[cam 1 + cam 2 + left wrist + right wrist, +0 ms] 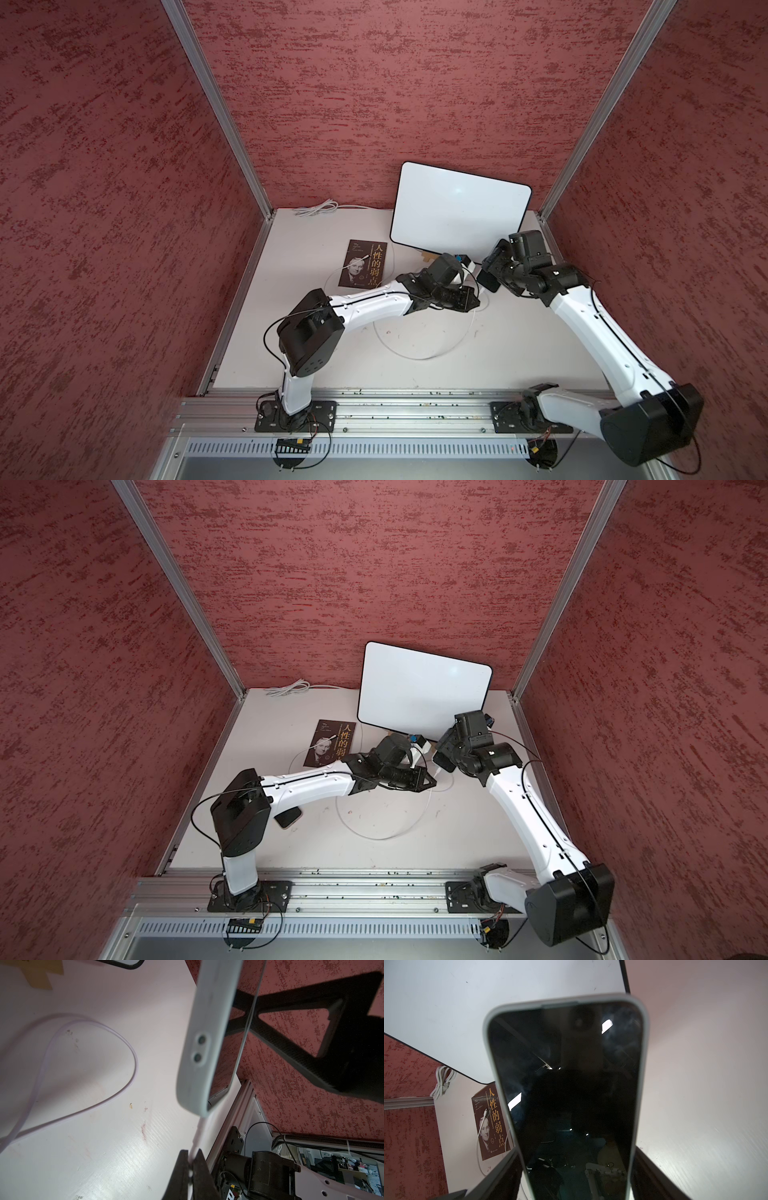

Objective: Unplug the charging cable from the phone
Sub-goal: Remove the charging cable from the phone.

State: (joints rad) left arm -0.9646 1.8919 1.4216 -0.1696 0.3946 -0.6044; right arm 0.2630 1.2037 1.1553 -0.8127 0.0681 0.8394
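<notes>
Open tabletop [415,376] in front of the cable loop [136,1068]; whiteboard [457,208] behind, book [365,264] left.

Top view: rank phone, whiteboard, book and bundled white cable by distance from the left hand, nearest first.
From the left hand, in a top view:
1. phone: right at its tips, on the end of the charging cable it pinches.
2. whiteboard: just behind, propped at the back wall.
3. book: lying flat, off to its left.
4. bundled white cable: back left corner.
</notes>
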